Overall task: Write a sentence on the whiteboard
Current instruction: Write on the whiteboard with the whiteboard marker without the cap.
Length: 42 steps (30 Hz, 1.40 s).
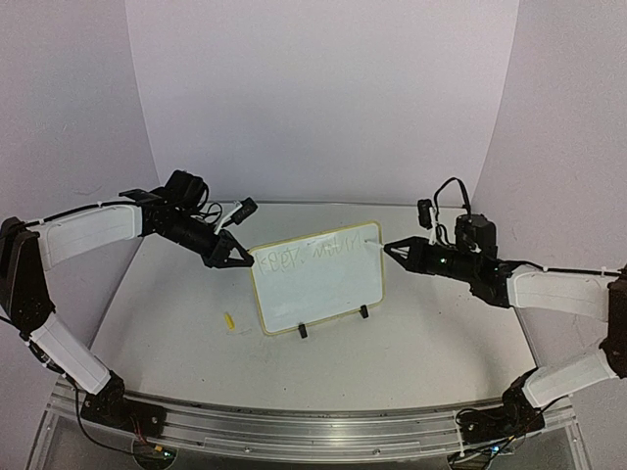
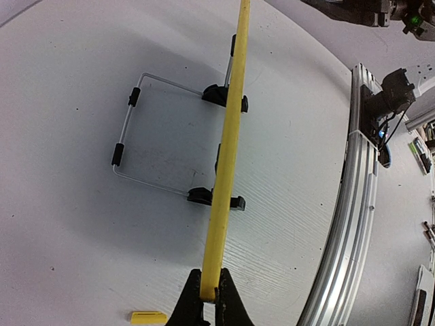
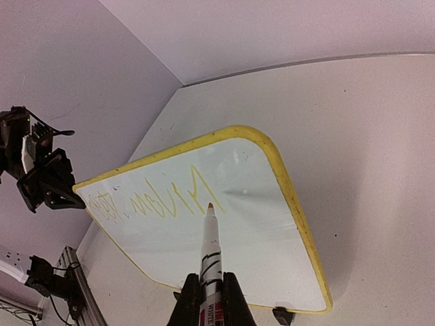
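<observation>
The whiteboard [image 1: 313, 289] stands tilted on two black clip feet [image 1: 303, 331] at mid table. My left gripper [image 1: 240, 258] is shut on its yellow rim [image 2: 230, 136] at the upper left corner, the rim pinched between the fingers [image 2: 209, 295]. My right gripper [image 3: 211, 299] is shut on a white marker [image 3: 211, 248]. The orange tip [image 3: 210, 205] sits at the board's face [image 3: 251, 234], at the last stroke of the sentence [image 3: 153, 200]; I cannot tell if it touches. The sentence [image 1: 318, 250] is faint yellow scrawl along the top edge.
A small yellow cap [image 1: 230, 320] lies on the table left of the board, also beside my left fingers [image 2: 148, 316]. A wire stand [image 2: 132, 136] props the board from behind. An aluminium rail [image 1: 313, 426] runs along the near edge. Pale walls close in the back and sides.
</observation>
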Each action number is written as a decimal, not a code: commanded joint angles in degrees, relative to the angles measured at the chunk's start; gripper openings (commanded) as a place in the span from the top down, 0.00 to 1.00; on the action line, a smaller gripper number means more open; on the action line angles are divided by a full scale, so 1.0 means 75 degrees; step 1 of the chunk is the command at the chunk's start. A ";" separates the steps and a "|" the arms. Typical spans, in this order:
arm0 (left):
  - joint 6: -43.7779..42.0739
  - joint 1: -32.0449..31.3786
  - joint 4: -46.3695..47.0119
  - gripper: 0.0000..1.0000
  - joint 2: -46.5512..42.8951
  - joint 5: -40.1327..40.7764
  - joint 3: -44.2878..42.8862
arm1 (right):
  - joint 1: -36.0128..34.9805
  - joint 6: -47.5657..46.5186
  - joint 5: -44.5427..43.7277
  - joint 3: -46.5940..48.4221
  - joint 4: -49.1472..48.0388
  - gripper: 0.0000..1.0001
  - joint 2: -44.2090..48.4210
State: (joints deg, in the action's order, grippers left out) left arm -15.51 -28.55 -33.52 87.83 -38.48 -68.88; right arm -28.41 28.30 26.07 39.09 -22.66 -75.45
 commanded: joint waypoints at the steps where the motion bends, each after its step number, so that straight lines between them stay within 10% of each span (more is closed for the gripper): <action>1: -0.0295 -0.0084 -0.0043 1.00 0.0067 0.0492 -0.0104 | 0.0165 0.0111 0.0146 0.0014 -0.0295 1.00 0.0278; 42: -0.0307 -0.0107 -0.0059 1.00 0.0183 0.0486 -0.0116 | 0.0683 0.0444 0.1005 -0.0044 -0.1050 1.00 -0.0814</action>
State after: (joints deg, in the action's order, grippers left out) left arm -15.46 -28.59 -33.50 87.83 -38.41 -68.88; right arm -23.51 31.59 35.40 39.24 -29.72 -82.19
